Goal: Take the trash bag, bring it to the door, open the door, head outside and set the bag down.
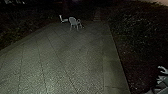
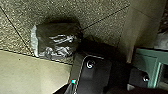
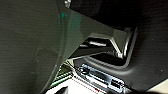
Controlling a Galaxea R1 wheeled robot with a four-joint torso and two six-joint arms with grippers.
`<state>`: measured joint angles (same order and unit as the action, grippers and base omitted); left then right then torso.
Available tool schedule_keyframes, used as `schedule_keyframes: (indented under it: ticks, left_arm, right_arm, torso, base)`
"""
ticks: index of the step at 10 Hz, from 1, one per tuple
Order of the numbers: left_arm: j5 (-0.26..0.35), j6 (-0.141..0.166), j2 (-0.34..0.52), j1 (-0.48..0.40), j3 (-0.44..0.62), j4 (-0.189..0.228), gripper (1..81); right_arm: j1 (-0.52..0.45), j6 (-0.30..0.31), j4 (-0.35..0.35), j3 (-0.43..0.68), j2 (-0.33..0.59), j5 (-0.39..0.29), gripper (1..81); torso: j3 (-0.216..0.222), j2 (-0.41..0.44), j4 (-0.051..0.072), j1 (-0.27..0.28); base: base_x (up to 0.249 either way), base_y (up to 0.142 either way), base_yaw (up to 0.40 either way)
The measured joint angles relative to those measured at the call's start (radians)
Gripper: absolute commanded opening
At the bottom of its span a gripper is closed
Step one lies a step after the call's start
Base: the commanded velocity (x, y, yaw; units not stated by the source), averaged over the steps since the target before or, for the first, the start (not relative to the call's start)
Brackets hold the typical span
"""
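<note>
Your trash bag (image 2: 56,37) is showing in the L wrist view, dark thin plastic w/ crumpled, shiny folds, bulging into a roundish block over speckled pavers (image 2: 100,18); you're not seeing clearly whether it's resting or hanging. A smooth, pale floor strip (image 2: 30,71) is running beside it, w/ a green frame (image 2: 146,60) standing nearby. For the left gripper and right gripper, you can't tell opening or hold. Ahead, a pale chair w/ rounded back (image 1: 72,21) and another pale chair (image 1: 64,20) are standing at the yard's far end, approx. mid-path; dark shrubs (image 1: 140,27) are bordering the R side.
</note>
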<state>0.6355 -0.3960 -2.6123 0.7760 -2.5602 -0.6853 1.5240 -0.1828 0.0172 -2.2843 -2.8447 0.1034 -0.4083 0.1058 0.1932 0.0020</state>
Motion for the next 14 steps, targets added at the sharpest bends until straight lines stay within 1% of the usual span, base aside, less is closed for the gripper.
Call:
schedule_keyframes:
  ticks: [2, 3, 5, 6, 8, 9, 10, 11, 12, 13, 14]
  left_arm:
    - [0.000, -0.001, -0.004, 0.006, 0.000, 0.001, 81.1]
    - [-0.001, -0.004, -0.009, 0.027, -0.001, 0.001, 81.1]
    - [0.000, -0.024, -0.032, 0.114, -0.001, 0.002, 81.1]
    - [-0.003, -0.045, -0.042, 0.154, -0.002, 0.003, 81.1]
    - [-0.043, -0.085, -0.066, 0.244, -0.007, 0.004, 81.1]
    - [-0.065, -0.109, -0.083, 0.291, -0.007, 0.005, 81.1]
    - [-0.081, -0.137, -0.101, 0.346, -0.009, 0.005, 81.1]
    - [-0.087, -0.157, -0.124, 0.387, -0.009, 0.005, 81.1]
    - [-0.103, -0.194, -0.147, 0.420, -0.010, 0.005, 81.1]
    - [-0.114, -0.218, -0.171, 0.445, -0.019, 0.005, 81.1]
    - [-0.120, -0.236, -0.195, 0.462, -0.030, 0.005, 81.1]
  right_arm:
    - [0.000, 0.000, 0.002, -0.002, -0.001, 0.001, 81.1]
    - [0.003, 0.000, 0.004, -0.008, -0.004, 0.002, 81.1]
    - [0.009, -0.005, 0.003, -0.017, -0.008, 0.001, 81.1]
    - [0.013, -0.008, 0.003, -0.026, -0.013, -0.001, 81.1]
    - [0.020, -0.007, 0.003, -0.049, -0.024, -0.003, 81.1]
    - [0.016, -0.007, 0.003, -0.061, -0.029, 0.000, 81.1]
    - [0.017, -0.004, 0.003, -0.076, -0.040, -0.001, 81.1]
    - [0.019, -0.001, 0.003, -0.083, -0.044, 0.000, 81.1]
    - [0.023, 0.000, 0.003, -0.094, -0.052, 0.000, 81.1]
    - [0.027, 0.001, 0.003, -0.100, -0.057, 0.005, 81.1]
    - [0.027, 0.005, 0.004, -0.100, -0.059, 0.011, 81.1]
  torso:
    - [0.000, 0.000, 0.000, 0.000]
    - [0.005, 0.000, 0.000, 0.000]
    - [0.045, 0.000, 0.000, 0.000]
    - [0.068, 0.000, 0.000, 0.000]
    - [0.117, 0.000, 0.000, 0.000]
    - [0.132, 0.000, -0.005, -0.001]
    - [0.151, 0.000, -0.020, -0.001]
    - [0.170, 0.000, -0.036, -0.001]
    - [0.195, 0.000, -0.058, -0.001]
    - [0.221, 0.000, -0.081, -0.002]
    - [0.228, 0.001, -0.095, -0.003]
  base:
    - [0.000, 0.000, 0.000]
    - [0.000, 0.000, 0.000]
    - [0.000, 0.000, 0.000]
    - [0.000, 0.000, 0.000]
    - [0.000, 0.000, 0.000]
    - [0.000, 0.000, 0.000]
    - [0.000, 0.000, 0.000]
    - [0.000, 0.000, 0.000]
    - [0.000, 0.000, 0.000]
    - [0.000, 0.000, 0.000]
    - [0.000, 0.000, 0.000]
